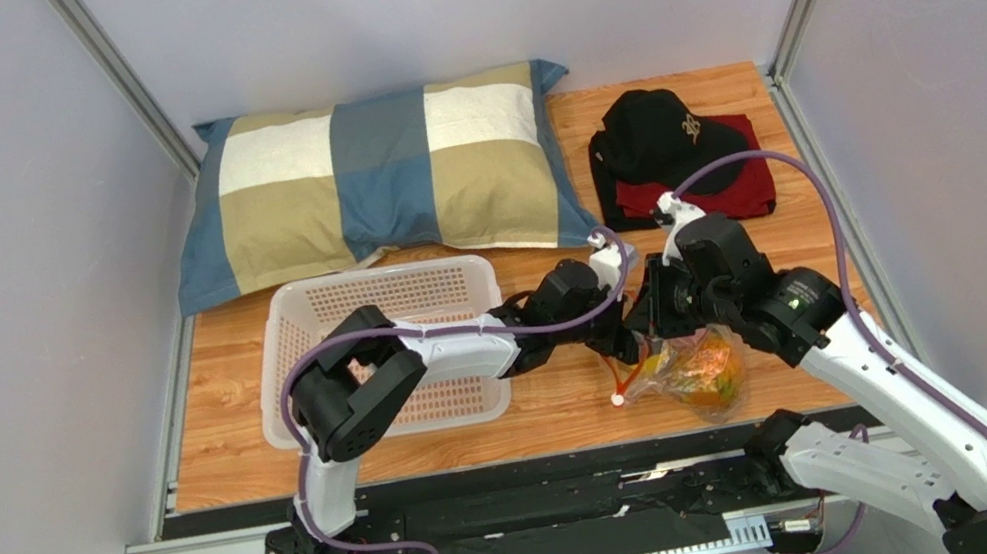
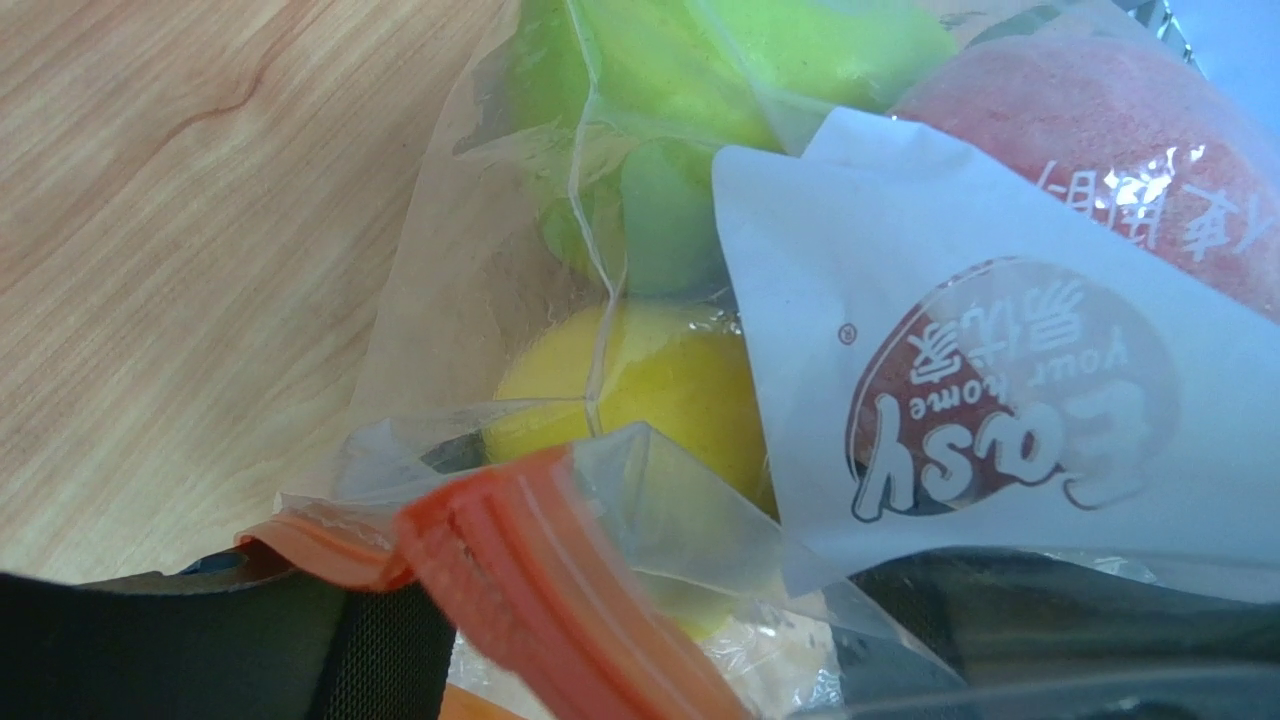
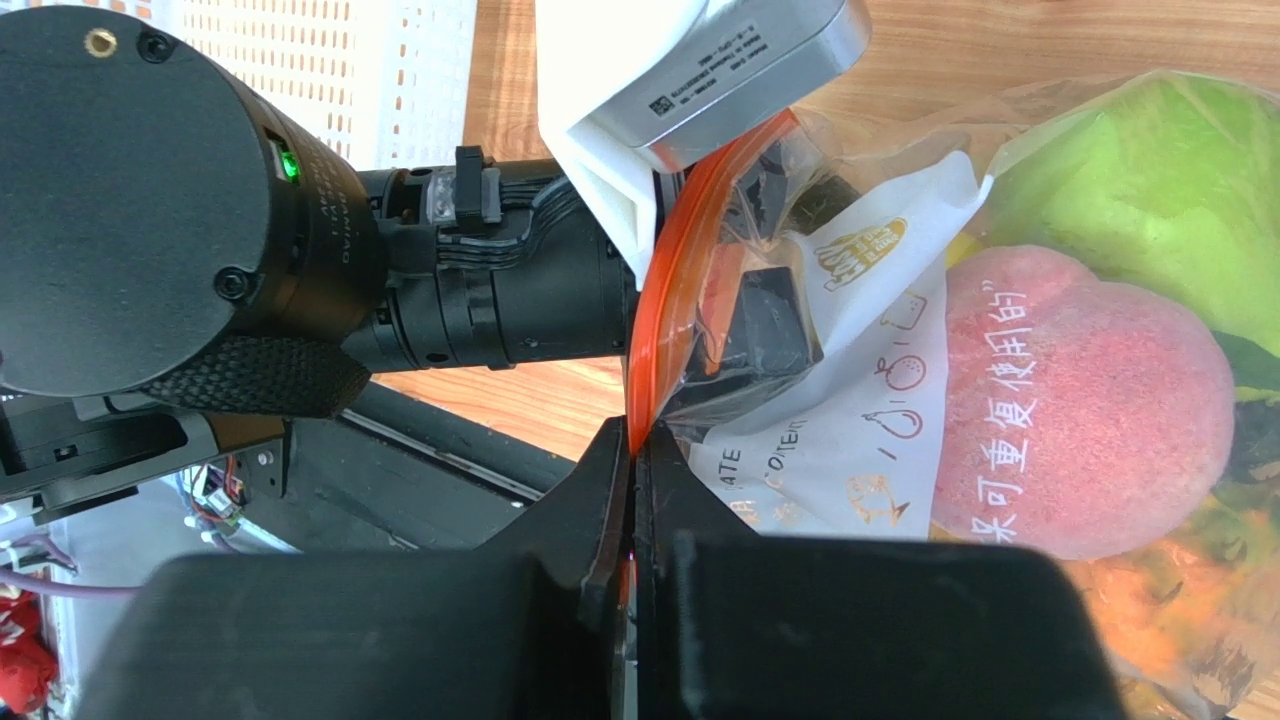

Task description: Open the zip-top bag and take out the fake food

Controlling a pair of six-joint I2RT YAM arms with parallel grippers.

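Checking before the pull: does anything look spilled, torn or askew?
Nothing spilled or torn shows. The fake food sits inside the zip-top bag; the right gripper pinches its orange zip strip, which bows sideways.

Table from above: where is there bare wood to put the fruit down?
Bare wood runs along the front edge between the white basket and the zip-top bag, and again left of the basket. The middle is crowded: left arm and right arm meet at the bag.

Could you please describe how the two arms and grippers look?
Both the left arm and right arm have white link shells, black cylindrical joints and looping purple cables. Gripper fingers are black; a green light glows on one joint.
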